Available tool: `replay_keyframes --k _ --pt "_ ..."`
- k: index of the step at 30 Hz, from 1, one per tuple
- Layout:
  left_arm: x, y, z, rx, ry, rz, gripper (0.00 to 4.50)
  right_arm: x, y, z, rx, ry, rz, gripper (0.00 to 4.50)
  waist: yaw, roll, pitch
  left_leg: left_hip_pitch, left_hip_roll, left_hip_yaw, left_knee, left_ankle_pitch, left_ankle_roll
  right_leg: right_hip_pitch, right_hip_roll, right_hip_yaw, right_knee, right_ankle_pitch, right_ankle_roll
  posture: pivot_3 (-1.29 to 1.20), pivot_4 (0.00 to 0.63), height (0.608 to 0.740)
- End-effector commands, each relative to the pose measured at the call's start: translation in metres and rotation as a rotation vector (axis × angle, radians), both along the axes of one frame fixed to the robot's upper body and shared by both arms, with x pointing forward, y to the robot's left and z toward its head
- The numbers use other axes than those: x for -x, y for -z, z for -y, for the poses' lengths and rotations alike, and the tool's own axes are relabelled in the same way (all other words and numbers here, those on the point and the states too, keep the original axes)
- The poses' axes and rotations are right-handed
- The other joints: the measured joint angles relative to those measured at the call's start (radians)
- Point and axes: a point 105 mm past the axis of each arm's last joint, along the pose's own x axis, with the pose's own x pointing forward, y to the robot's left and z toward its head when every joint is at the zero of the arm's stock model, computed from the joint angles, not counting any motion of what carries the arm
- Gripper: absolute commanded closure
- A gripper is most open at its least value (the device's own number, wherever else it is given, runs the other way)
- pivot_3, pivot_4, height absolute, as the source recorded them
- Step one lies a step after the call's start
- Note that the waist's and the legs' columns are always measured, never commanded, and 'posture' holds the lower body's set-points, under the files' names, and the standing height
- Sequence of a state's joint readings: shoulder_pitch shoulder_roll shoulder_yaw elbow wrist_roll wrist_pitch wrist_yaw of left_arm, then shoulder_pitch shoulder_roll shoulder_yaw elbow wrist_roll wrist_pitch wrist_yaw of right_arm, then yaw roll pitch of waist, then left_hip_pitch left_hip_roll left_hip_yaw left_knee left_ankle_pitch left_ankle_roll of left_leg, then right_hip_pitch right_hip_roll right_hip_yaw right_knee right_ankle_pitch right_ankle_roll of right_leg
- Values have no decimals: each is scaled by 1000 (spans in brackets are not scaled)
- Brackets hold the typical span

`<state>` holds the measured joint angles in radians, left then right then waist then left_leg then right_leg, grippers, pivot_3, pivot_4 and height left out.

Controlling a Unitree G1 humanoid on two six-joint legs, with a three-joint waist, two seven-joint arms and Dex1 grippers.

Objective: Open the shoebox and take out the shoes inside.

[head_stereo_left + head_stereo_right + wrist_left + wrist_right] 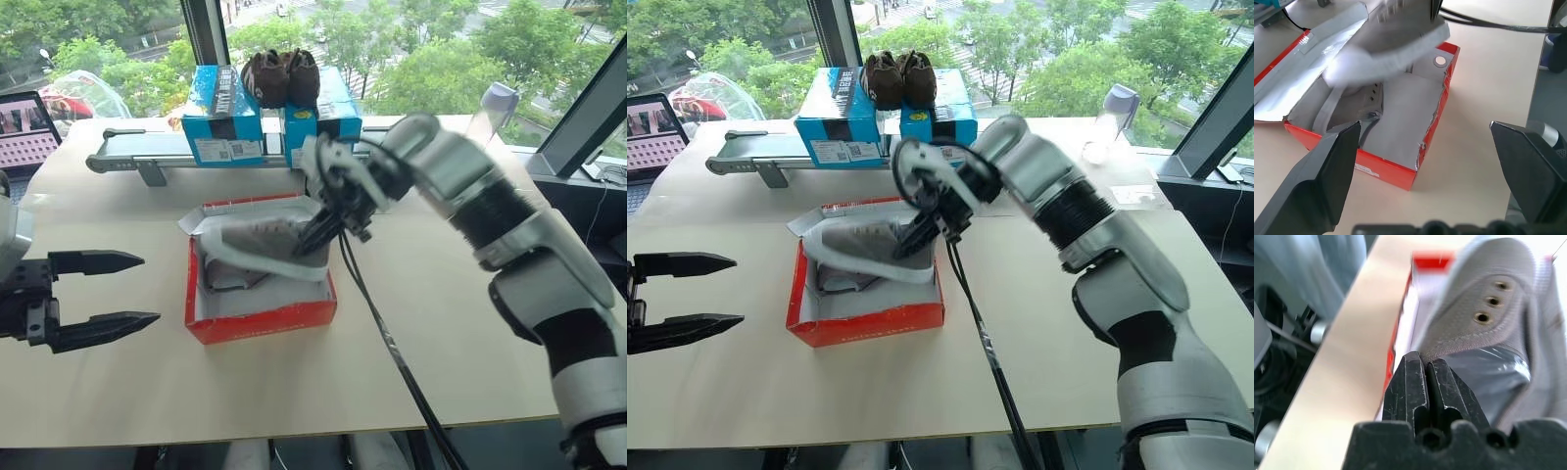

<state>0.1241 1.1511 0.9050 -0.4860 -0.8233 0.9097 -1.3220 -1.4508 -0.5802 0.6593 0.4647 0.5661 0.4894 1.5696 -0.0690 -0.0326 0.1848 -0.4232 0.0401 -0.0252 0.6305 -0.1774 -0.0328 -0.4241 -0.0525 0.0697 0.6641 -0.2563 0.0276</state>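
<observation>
One grey sneaker [265, 245] hangs above the open red shoebox [260, 321], and your right gripper [318, 233] has it: both black fingers are pinched tight together on the edge of the shoe's opening, as you can see in the right wrist view, where the fingertips [1422, 369] meet on the grey collar just below three small eyelets. The shoe is tilted, its white sole toward the near side and its toe pointing left. You can see a second grey sneaker [230, 277] lying in the box under it, toward the left wall, resting on the pale paper lining. The shoebox sits near the middle of the light table [441, 362], with its flap standing open along the far side and a short flap sticking out at the far left corner.

Your left gripper [103, 294] hovers off to the left of the box, well apart from it, with its two fingers spread wide and nothing between them.

Black cable [392, 352] runs from the right wrist down across the table toward the near edge. At the far edge you have two blue boxes [265, 122] side by side with a pair of dark brown shoes [279, 73] on top, and a grey bar-shaped fixture [147, 152] lying just left of them. A clear plastic bottle [490, 108] stands at the far right, and a laptop screen [24, 127] shows at the far left.
</observation>
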Motion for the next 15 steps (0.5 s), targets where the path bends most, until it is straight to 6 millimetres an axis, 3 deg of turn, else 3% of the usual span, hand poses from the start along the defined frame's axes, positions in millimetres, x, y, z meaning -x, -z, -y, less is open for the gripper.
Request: replay_keyframes --k 1,8,11,15 --pt "-3 -4 -6 -3 -15 60 0 10 -38 22 -92 -5 49 4411 3 0 0 0 0 0 0 0 0 0 0 0 0 0 0 0 150 740" --pt "-10 -8 -3 17 24 102 0 -26 -37 109 -66 502 123 4411 13 0 0 -1 -1 1 0 0 0 0 -1 0 -1 0 0 0 150 740" --pt "-12 -11 -3 26 28 115 0 -33 -16 151 38 706 146 4411 15 0 0 -1 -1 1 0 0 0 -1 -1 0 -1 -1 0 0 150 740" --pt "-15 -8 2 38 54 106 0 -32 34 215 225 1007 121 4411 20 0 0 -1 -2 2 -1 0 0 -1 -2 1 -1 -2 0 0 150 740"
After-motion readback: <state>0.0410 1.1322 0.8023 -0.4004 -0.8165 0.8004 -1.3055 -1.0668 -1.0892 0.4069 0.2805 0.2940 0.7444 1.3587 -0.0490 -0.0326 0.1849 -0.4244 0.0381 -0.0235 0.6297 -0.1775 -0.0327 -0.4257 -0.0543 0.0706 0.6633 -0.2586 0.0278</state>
